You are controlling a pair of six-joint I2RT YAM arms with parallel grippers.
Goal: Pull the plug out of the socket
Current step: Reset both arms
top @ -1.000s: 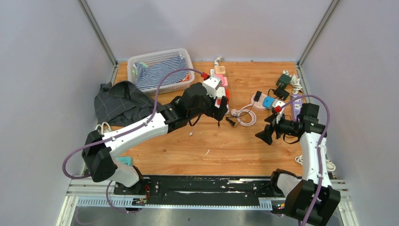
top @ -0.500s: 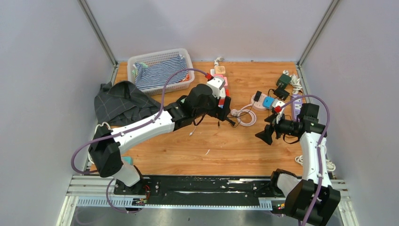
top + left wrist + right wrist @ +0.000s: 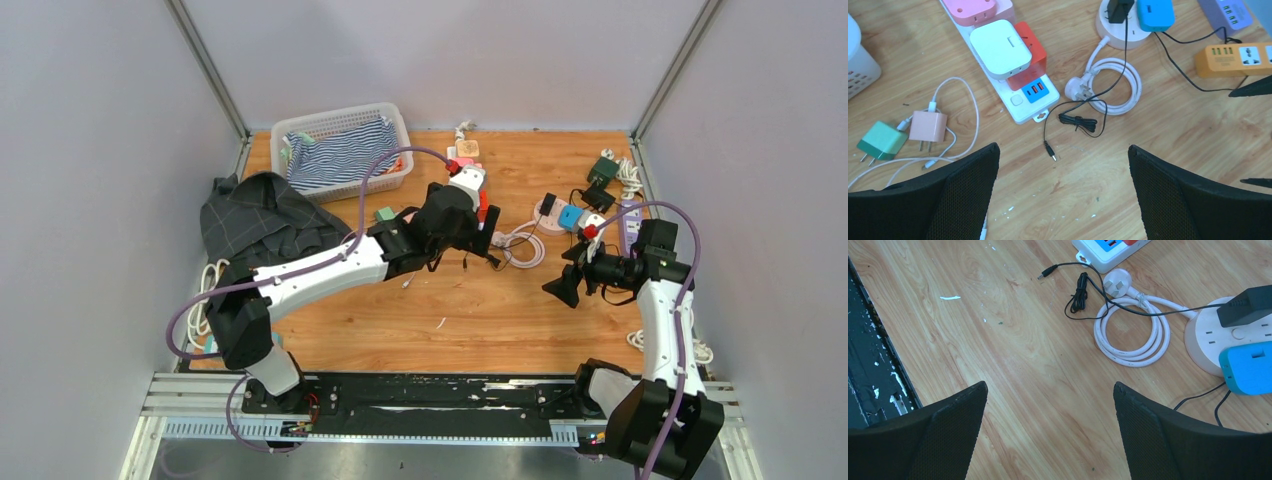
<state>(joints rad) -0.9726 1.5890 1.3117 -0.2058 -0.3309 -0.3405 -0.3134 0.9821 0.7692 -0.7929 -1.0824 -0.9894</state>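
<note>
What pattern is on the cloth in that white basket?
The striped cloth is blue and white, clearest in the top external view.

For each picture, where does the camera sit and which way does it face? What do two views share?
Top view: above and behind the robot, facing down on the table; left arm and right arm show.
Left wrist: faces down at the power strip; open left claw below.
Right wrist: faces down at the round socket; open right claw below.
Shared: both wrist views show the coiled white cable.
</note>
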